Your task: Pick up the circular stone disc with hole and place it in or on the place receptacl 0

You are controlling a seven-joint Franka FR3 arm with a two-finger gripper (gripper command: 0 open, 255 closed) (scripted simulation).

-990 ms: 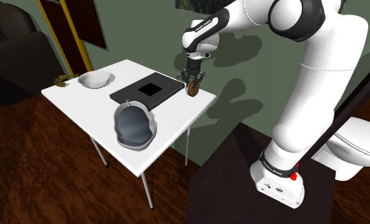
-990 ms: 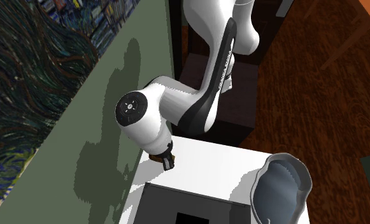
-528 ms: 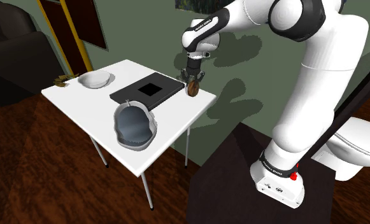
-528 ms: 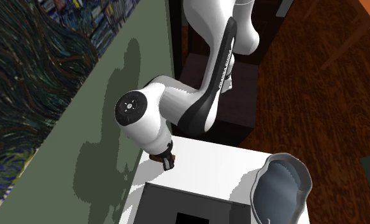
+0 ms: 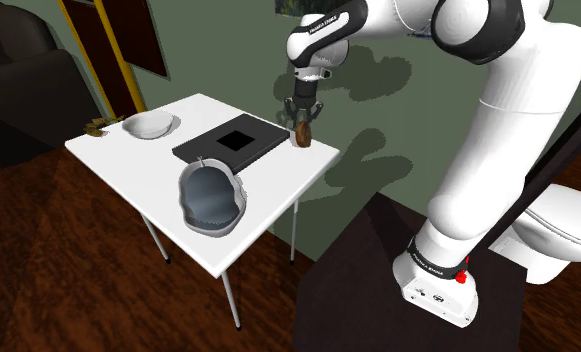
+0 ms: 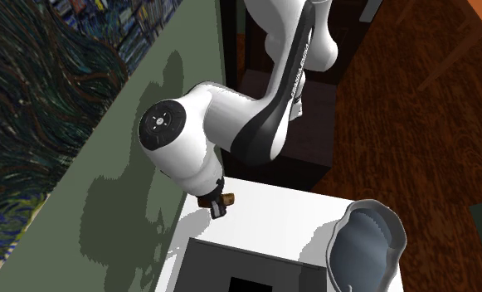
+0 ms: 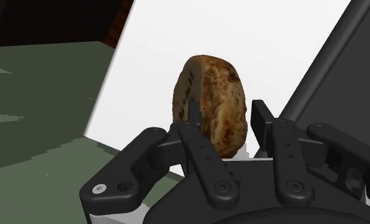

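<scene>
Shoulder view: the white arm reaches from its dark stand [image 5: 378,290] up and to the shoulder view's left, ending in the black gripper [image 5: 301,119] over the far right corner of the white table [image 5: 268,205]. The brown stone disc [image 5: 302,135] hangs on edge between the closed fingers. To the disc's left on the table lies a flat black slab [image 5: 203,150] with a square opening; a grey vessel [image 5: 211,195] sits at the near edge and a white bowl [image 5: 148,125] at the far left.

Second exterior view: the gripper [image 6: 216,204] points down beside the green wall [image 6: 131,166], with the disc [image 6: 206,200] in it, above the table's [image 6: 272,216] corner. The slab [image 6: 222,261] and the vessel [image 6: 367,240] lie nearer the camera.

Wrist view: the two fingers [image 7: 199,137] of the gripper [image 7: 227,116] clasp the mottled brown disc [image 7: 215,95], which stands upright between them over the table [image 7: 272,38]. Its hole cannot be made out. The slab's [image 7: 342,70] edge runs just beside the disc.
</scene>
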